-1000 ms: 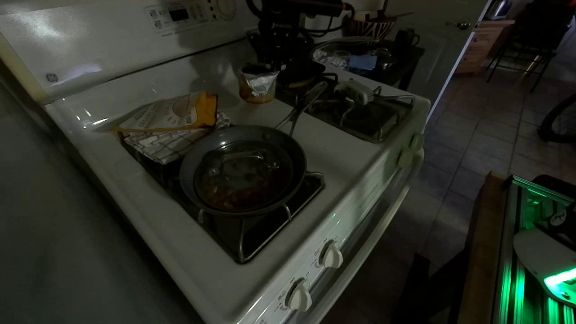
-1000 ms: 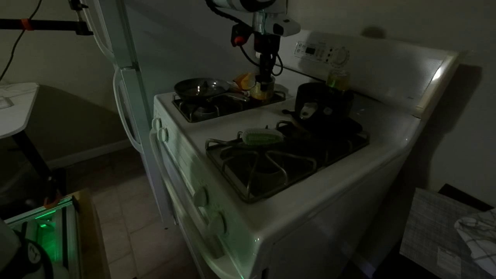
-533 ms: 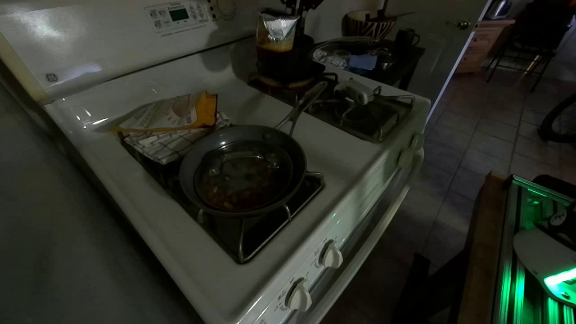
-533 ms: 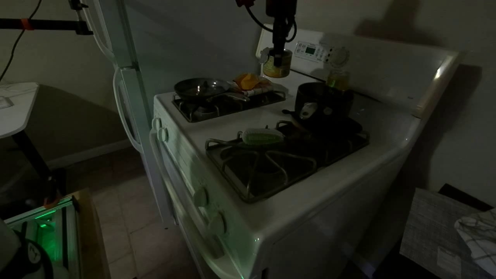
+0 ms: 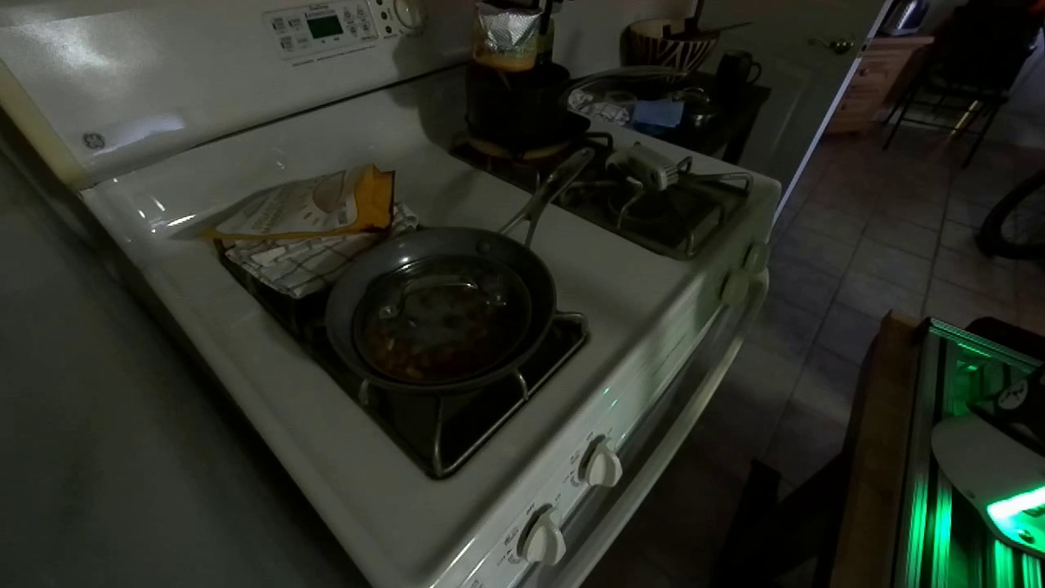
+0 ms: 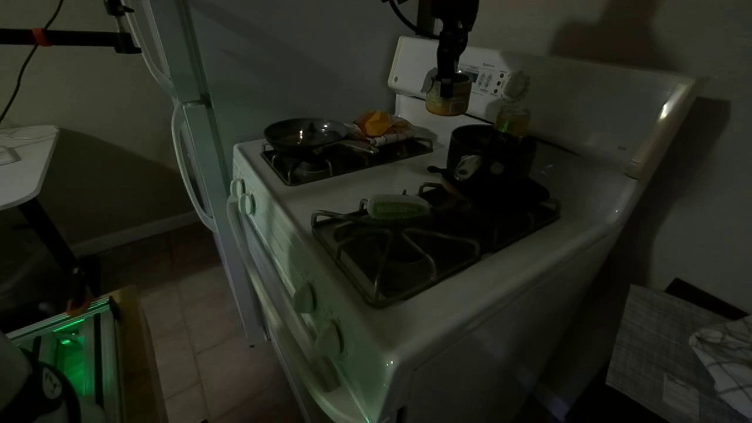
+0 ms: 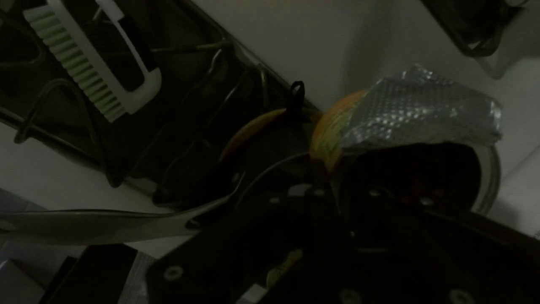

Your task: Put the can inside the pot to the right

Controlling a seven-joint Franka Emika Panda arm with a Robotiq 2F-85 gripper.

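The can (image 6: 458, 104) is pale yellow and orange with a peeled foil lid; it also shows in an exterior view (image 5: 506, 59) and the wrist view (image 7: 331, 137). My gripper (image 6: 447, 88) is shut on its wall; in the wrist view the dark fingers (image 7: 333, 198) meet at the can's rim, one over its opening. The dark pot (image 5: 510, 110) stands on the back burner; it also shows in an exterior view (image 6: 479, 153). The can is higher than the pot's rim, toward its frying-pan side. In the wrist view the fingers hide most of the pot; its long handle (image 7: 105, 228) shows.
A frying pan (image 5: 457, 327) with a glass lid sits on the near burner. An orange-and-white bag (image 5: 310, 204) lies on a cloth (image 5: 298, 261). A brush (image 6: 398, 207) rests on the front grate. A glass jar (image 6: 513, 120) stands in the pot. The stove's back panel (image 5: 204, 65) rises behind.
The gripper has lifted the can off the stovetop beside the pot and carried it up and over toward the pot. In the last half second it moved further toward the pot.
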